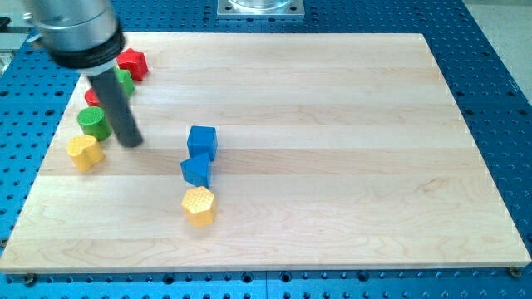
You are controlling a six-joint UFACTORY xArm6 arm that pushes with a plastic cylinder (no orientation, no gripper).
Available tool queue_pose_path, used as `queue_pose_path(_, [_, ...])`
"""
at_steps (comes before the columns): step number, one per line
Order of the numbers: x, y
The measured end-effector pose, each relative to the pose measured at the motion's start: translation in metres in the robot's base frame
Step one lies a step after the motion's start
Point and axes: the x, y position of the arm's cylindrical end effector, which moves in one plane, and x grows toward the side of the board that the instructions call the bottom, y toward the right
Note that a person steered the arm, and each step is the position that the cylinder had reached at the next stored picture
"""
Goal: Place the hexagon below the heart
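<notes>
At the view's left, stood on the wooden board (349, 149) with my tip (130, 143) just to the right of the yellow heart (84, 153) and just below and to the right of the green cylinder (94, 123), seemingly clear of both, though could not be sure from this angle. Ended in a plain dark rod, so had no claw state to report as open, closed or gripping. Partly hid a second green block (125, 80) and a red block (91, 97) behind the rod, shapes not made out. Left the red star (131, 63) near the view's top left, just above that green block. Found the yellow hexagon (199, 206) well apart from the heart, lower and off to the view's right, near the board's bottom edge. Saw it just below a blue block (196, 170) of unclear shape, close or touching, itself just under the blue cube (202, 141). Sat on a blue perforated table (499, 83).
</notes>
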Motion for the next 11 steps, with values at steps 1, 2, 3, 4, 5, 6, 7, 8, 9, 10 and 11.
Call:
queue_pose_path(1, [-0.057, 0.008])
queue_pose_path(2, [-0.081, 0.061])
queue_pose_path(3, [-0.062, 0.196])
queue_pose_path(4, [0.032, 0.243])
queue_pose_path(5, [0.127, 0.234])
queue_pose_path(6, [0.127, 0.175])
queue_pose_path(7, [0.148, 0.155])
queue_pose_path(8, [0.151, 0.131])
queue_pose_path(9, [0.148, 0.053])
queue_pose_path(10, [0.145, 0.037])
queue_pose_path(11, [0.124, 0.068])
